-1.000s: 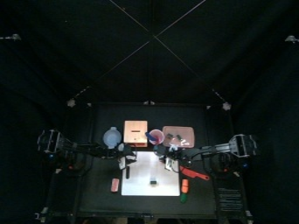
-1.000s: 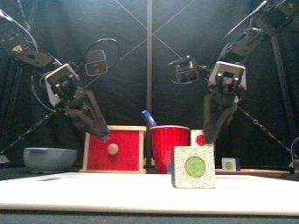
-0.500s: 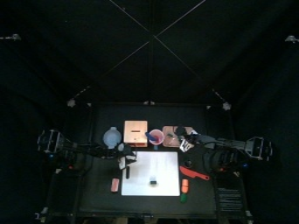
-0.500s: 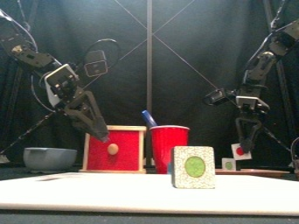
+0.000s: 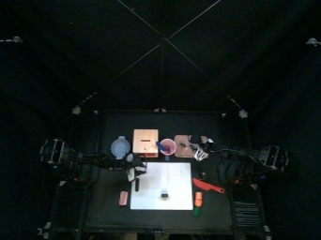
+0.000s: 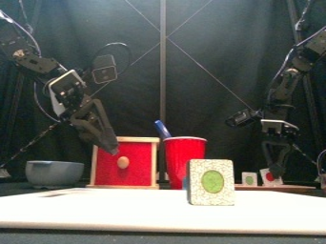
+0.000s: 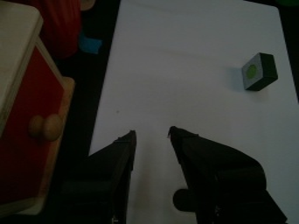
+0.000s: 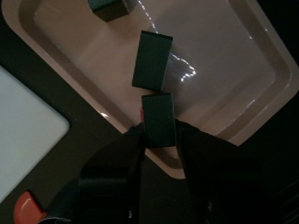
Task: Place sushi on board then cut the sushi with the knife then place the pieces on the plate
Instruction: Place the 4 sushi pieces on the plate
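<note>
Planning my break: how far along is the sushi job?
Done: two pieces lie on the tray. In hand: the right gripper has just released a third piece at the tray, jaws open around it. Left: a last piece stands on the board; the left gripper hangs open over the board.

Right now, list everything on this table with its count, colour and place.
cutting board: one, white, front middle of the table.
tray: one, pink, back right.
standing sushi piece: one, dark green, upright on the board.
tray sushi pieces: two, dark green, on the tray.
just-released sushi piece: one, dark green, on the tray's edge.
red cup: one, back middle.
blue knife: one, standing in the cup.
red knife: one, right of the board.
wooden box: one, pale with red front, left of the cup.
bowl: one, blue-grey, back left.
orange toy: one, right of the board's front.
reddish toy: one, left of the board.
left gripper: open, over the board.
right gripper: open around the just-released sushi piece.
</note>
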### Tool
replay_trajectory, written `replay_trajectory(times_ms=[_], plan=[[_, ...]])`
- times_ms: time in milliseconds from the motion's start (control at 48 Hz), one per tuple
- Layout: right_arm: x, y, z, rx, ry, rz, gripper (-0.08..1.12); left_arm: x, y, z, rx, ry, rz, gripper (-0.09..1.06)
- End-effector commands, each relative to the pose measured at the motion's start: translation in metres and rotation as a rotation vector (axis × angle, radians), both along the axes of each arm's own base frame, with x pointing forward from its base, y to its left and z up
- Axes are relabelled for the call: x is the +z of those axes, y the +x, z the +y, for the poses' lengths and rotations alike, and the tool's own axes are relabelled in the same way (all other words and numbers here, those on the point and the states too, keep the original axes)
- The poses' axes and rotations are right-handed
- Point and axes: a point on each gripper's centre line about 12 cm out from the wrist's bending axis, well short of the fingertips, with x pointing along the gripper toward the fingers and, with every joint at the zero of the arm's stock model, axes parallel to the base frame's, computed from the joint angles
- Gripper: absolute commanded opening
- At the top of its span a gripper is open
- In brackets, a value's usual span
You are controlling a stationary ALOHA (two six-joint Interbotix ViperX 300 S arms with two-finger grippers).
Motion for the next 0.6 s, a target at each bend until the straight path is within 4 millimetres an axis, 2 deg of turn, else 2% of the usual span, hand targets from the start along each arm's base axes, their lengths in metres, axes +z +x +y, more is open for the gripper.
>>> replay_trajectory(times_ms=[21,125,229,312,438,604], plan=[[0.012,0.003,-0.001,0.003,-0.022,-0.035,0.80,0.006,0.004,0.001,0.005,0.000,-0.023,0.77],[0.023,0.008,0.004,0.026,-0.031,-0.065,0.80,0.006,0.004,0.001,0.006,-0.001,-0.023,0.77],[0.040,0.028,0.027,0.141,-0.052,-0.130,0.80,0.006,0.004,0.002,0.007,-0.001,-0.023,0.77],[0.050,0.047,0.053,0.257,-0.059,-0.186,0.80,0.006,0.004,0.002,0.007,-0.001,-0.023,0.77],[0.062,0.079,0.102,0.454,-0.062,-0.273,0.80,0.005,0.004,0.002,0.006,0.000,-0.021,0.77],[0.066,0.109,0.151,0.571,-0.017,-0.371,0.80,0.006,0.004,0.002,0.008,0.000,-0.025,0.77]])
